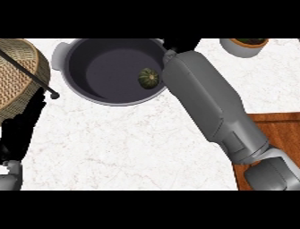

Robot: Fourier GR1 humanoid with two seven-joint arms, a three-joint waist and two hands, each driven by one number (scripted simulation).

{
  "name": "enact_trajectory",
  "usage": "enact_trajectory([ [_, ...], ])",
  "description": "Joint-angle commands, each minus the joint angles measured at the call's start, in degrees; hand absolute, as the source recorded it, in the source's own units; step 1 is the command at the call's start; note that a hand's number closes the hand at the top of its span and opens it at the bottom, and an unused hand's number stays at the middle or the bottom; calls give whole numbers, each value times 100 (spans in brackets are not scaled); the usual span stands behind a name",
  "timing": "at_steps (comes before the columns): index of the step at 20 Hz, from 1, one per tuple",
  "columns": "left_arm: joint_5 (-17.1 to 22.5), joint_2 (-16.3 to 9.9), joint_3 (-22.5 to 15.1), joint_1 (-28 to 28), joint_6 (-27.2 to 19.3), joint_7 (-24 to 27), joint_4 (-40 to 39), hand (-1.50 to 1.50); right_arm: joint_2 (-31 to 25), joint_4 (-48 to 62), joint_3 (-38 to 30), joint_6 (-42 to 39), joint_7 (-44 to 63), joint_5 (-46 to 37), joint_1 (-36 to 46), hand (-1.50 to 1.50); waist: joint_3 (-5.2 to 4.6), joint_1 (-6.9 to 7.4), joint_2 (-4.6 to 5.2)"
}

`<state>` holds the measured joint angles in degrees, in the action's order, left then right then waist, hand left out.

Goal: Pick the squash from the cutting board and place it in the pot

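Inside the grey pot (79, 49), near its right wall, lay the green squash (149, 78). Right hand (182, 43) above rim, finger state indiscernible. Left hand (20, 129) open, fingers straight. Cutting board (291, 129) bare.

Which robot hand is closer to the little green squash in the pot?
The right hand. It shows at the pot's far rim, just up and right of the squash, with its forearm reaching past the pot. The left hand is far off, low at the view's left by the basket.
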<state>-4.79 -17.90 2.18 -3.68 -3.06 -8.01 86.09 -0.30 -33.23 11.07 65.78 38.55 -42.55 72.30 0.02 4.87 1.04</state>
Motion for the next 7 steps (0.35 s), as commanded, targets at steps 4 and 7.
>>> enact_trajectory([
  [4, -47, 84, 126, 176, -104, 165, -124, 0, 29, -1297, 1136, 688, 23, 925, -823, -150, -2, -305, -98],
  [7, 169, -107, 361, 465, 66, 100, 158, 0, 29, -1842, 1809, 1157, 144, 818, -1761, -150, -1, -353, -138],
])
